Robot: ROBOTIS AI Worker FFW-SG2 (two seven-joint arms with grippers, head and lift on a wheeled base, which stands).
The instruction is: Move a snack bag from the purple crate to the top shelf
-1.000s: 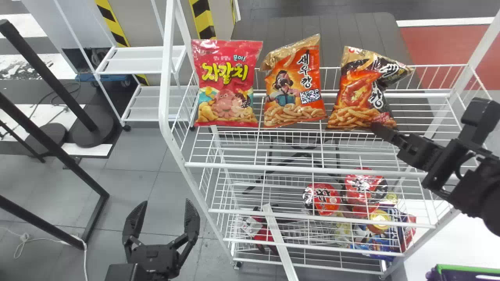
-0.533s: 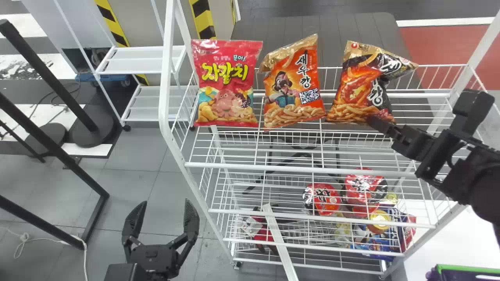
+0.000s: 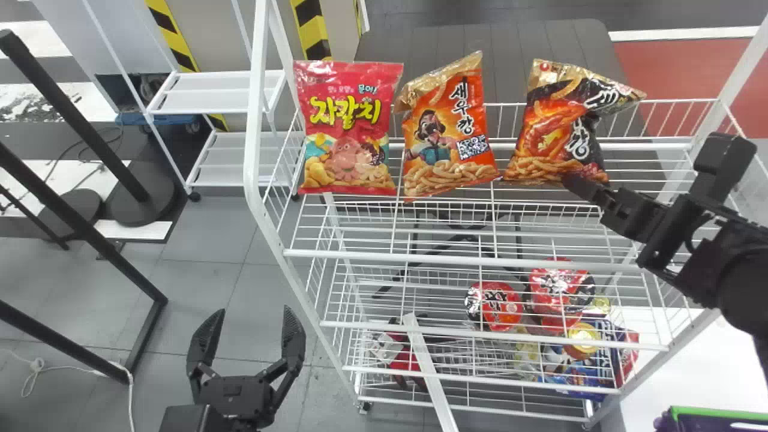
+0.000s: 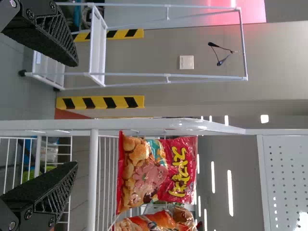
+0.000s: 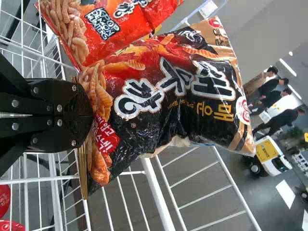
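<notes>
My right gripper (image 3: 573, 179) is over the right part of the top shelf (image 3: 648, 146), shut on the bottom edge of a black and orange snack bag (image 3: 555, 129). The bag stands upright, its top leaning right. In the right wrist view the gripper (image 5: 89, 115) pinches the bottom seam of the black snack bag (image 5: 159, 91). Left of it stand an orange bag (image 3: 447, 135) and a pink bag (image 3: 348, 129). The purple crate (image 3: 665, 422) shows at the bottom right corner. My left gripper (image 3: 249, 327), idle left of the rack, is open; its fingers stand apart in the left wrist view (image 4: 73, 113).
Lower wire shelves hold red cup noodles (image 3: 495, 306) and several colourful packs (image 3: 585, 372). A white rack post (image 3: 257, 108) rises at the left. Black metal stands (image 3: 72, 114) are farther left, and a white bar (image 3: 429, 372) slants before the lowest shelves.
The right gripper has moved back and slightly left with the black bag, which now sits farther in over the shelf. The orange bag has shifted and tilted a little to the left.
</notes>
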